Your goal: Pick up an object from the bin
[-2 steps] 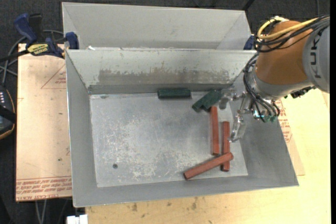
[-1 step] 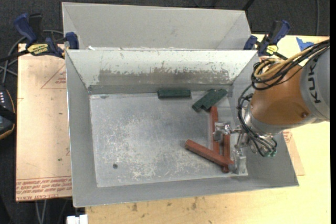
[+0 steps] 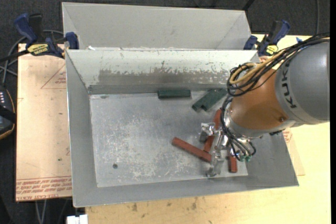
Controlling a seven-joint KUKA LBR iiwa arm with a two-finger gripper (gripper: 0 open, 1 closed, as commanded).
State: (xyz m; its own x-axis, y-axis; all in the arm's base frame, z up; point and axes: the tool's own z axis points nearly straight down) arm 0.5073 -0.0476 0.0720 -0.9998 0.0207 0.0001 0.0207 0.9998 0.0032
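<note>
Hanging over the lower right of the grey bin (image 3: 81, 139), the pincer (image 3: 213, 161) sits at the right end of a reddish-brown bar (image 3: 188, 147); a clean pick likely means closing across the bar's narrow width. Whether the pincer is open or grips anything cannot be told, the arm's orange cover (image 3: 257, 107) overhanging it

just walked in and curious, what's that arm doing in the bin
The KUKA arm reaches in from the right, its gripper low over the grey bin's front right floor, at the end of a reddish-brown bar. A smaller red piece lies beside it. A dark green block and a tilted green block lie near the back wall.
</note>
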